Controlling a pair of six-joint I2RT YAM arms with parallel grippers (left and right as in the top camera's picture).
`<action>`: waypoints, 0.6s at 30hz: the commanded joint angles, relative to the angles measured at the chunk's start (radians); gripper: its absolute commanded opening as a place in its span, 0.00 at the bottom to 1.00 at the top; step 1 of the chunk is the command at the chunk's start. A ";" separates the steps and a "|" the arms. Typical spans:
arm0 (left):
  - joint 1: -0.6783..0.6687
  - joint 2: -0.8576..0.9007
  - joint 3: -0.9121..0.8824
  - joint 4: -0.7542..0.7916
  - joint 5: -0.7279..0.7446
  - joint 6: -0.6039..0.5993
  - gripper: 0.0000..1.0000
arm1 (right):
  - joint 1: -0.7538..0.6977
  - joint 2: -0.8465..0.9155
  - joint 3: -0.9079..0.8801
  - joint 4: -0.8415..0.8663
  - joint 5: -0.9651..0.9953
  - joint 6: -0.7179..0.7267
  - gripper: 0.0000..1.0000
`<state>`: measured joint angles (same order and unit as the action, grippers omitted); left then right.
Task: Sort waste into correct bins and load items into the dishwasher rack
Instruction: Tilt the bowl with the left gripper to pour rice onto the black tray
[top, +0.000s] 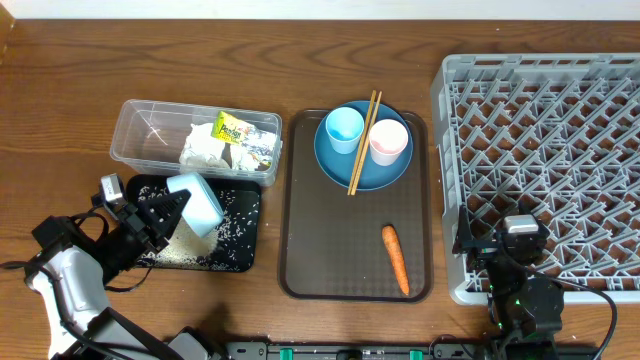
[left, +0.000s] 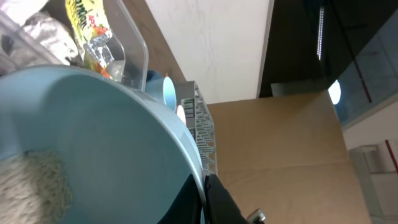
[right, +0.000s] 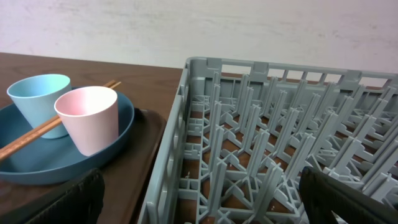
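The left claw is clenched on the light-blue bowl, which is tilted over the black tray at 8 o'clock, with rice grains beneath. The dishwasher rack lies well apart at 3 o'clock. The released right claw is nearer to it.

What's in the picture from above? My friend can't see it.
The left gripper holds a light-blue bowl tilted over a black tray scattered with rice. A clear tub beside it holds a napkin and snack packet. Rightward, a brown tray carries a carrot and a blue plate with two cups and chopsticks, beside a grey rack.
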<state>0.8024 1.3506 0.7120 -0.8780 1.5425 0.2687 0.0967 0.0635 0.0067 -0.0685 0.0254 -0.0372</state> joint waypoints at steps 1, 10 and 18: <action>0.004 0.002 -0.001 -0.010 0.031 0.022 0.06 | 0.008 0.000 -0.001 -0.003 0.000 -0.005 0.99; 0.003 0.002 -0.001 -0.068 0.031 -0.026 0.06 | 0.008 0.000 -0.001 -0.003 0.000 -0.005 0.99; -0.006 0.002 -0.001 -0.024 0.029 -0.050 0.06 | 0.008 0.000 -0.001 -0.003 0.000 -0.005 0.99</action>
<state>0.8009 1.3506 0.7101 -0.9306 1.5467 0.2237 0.0967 0.0635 0.0067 -0.0689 0.0250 -0.0372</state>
